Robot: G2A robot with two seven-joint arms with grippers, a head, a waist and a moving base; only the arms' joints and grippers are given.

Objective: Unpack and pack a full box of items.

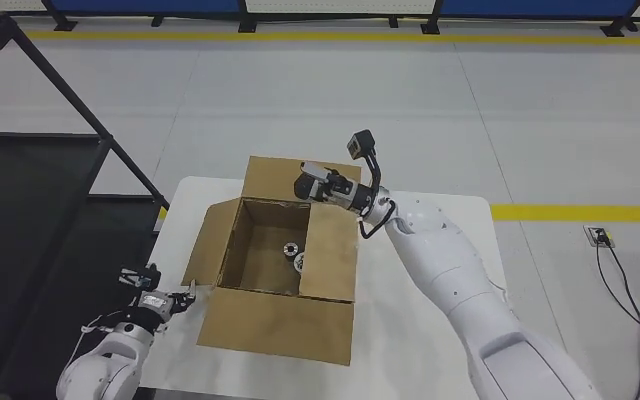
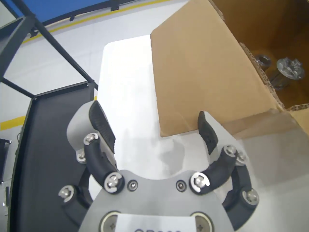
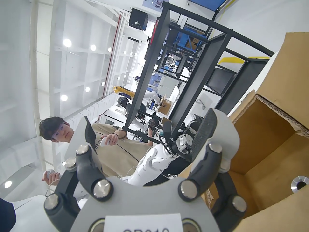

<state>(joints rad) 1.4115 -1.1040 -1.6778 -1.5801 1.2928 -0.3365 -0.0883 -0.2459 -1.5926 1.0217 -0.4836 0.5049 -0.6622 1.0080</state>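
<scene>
From above, the open cardboard box [image 1: 275,325] stands on the white tabletop [image 1: 420,300] with two metal parts [image 1: 291,249] on its floor. The right pincer [image 1: 303,185] hovers over its far rim, and the left pincer [image 1: 186,297] is just beside its left flap [image 1: 205,255]. The left wrist view shows the left pincer [image 2: 148,112] spread wide and empty over the tabletop, one finger close to that flap's edge, with the metal parts [image 2: 288,69] deep inside the box. The right wrist view shows the right pincer [image 3: 149,119] spread too, holding nothing, beside the box's rim, with one of the metal parts [image 3: 299,184] on the floor below.
</scene>
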